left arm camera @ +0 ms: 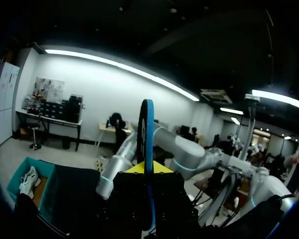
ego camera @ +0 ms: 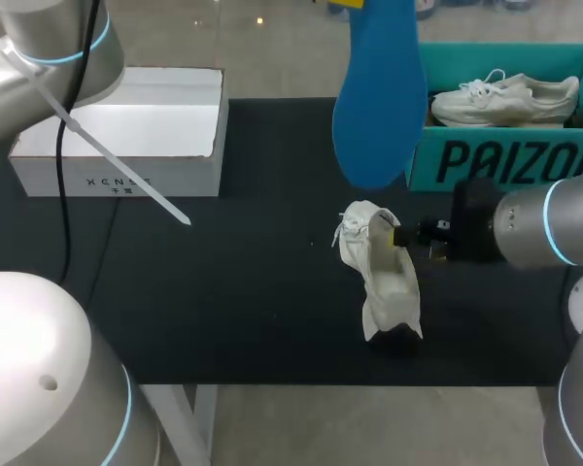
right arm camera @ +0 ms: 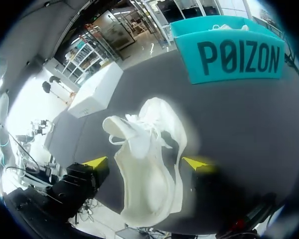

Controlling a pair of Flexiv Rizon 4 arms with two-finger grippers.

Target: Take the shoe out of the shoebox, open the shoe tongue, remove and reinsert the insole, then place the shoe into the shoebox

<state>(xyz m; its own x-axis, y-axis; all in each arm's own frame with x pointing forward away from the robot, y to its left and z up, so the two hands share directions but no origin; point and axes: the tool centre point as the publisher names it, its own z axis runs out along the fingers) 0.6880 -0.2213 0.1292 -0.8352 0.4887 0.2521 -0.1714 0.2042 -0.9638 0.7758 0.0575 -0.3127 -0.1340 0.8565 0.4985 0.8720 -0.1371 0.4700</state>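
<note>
- Shoe (right arm camera: pixel 149 174): out of any box, resting on the dark desk (ego camera: pixel 223 291) right of centre, well apart from both boxes. The opening faces the right arm.
- Tongue: folded back out of the opening and laces slack, so I judge this step done.
- Insole (ego camera: pixel 379 97): blue, fully out of the shoe and held high above the desk, over the gap between the shoe and the teal box (ego camera: pixel 564 160).
- Left gripper (left arm camera: pixel 147 172): fingers closed narrow on the insole, which stands edge-on between them.
- Right gripper (right arm camera: pixel 147 163): fingers set wide, one on each side of the shoe at its collar. Both are opening, releasing it. Contact on the far side is not fully clear.
- White box (ego camera: pixel 126 136): open and empty at the far left of the desk.
- Teal box: at the far right, holding another white shoe. I cannot tell which box is the intended one.
- Assessment: removal, tongue opening and insole extraction are complete, so the task is roughly at its midpoint.
- Outstanding: bring the insole down and seat it flat inside the shoe, then put the shoe back in its box.
</note>
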